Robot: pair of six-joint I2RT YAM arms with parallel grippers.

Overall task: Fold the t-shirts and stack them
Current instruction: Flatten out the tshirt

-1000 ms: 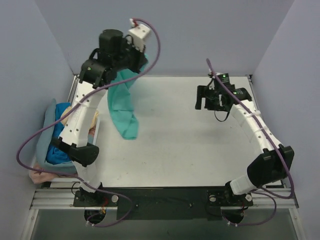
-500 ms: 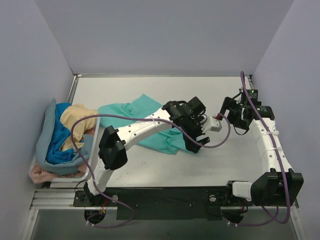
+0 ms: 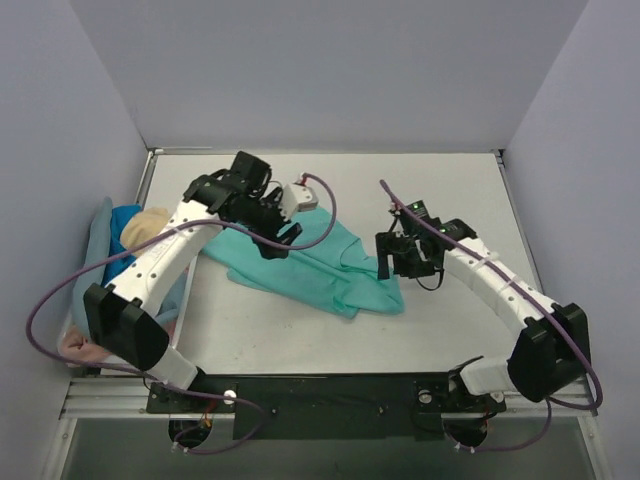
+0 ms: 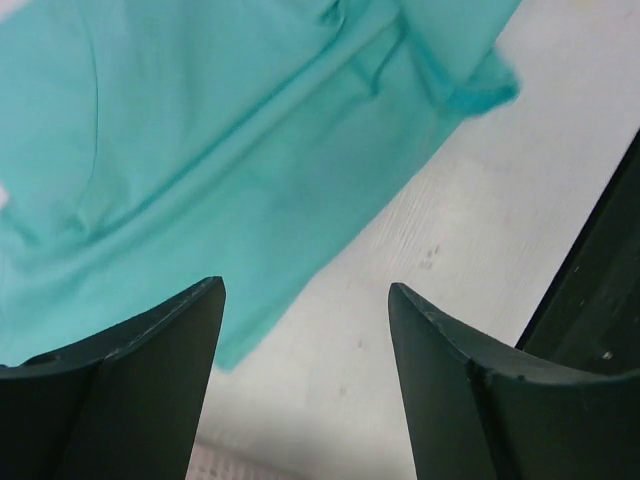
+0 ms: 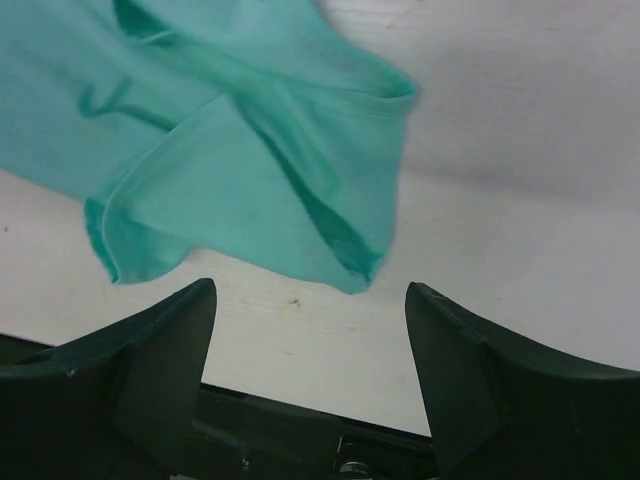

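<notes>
Since half a second earlier, the left arm (image 3: pixel 165 252) had swung back from the middle of the desk (image 3: pixel 450 190) toward its far left corner, and the right arm (image 3: pixel 490 285) had reached inward. The teal-green t-shirt (image 3: pixel 320 268) lay rumpled and unfolded across the middle of the desk. The left jaws stood open and empty above its far left part. The right jaws stood open and empty over its near right hem. The other t-shirts (image 3: pixel 142 228) lay heaped at the desk's left edge.
</notes>
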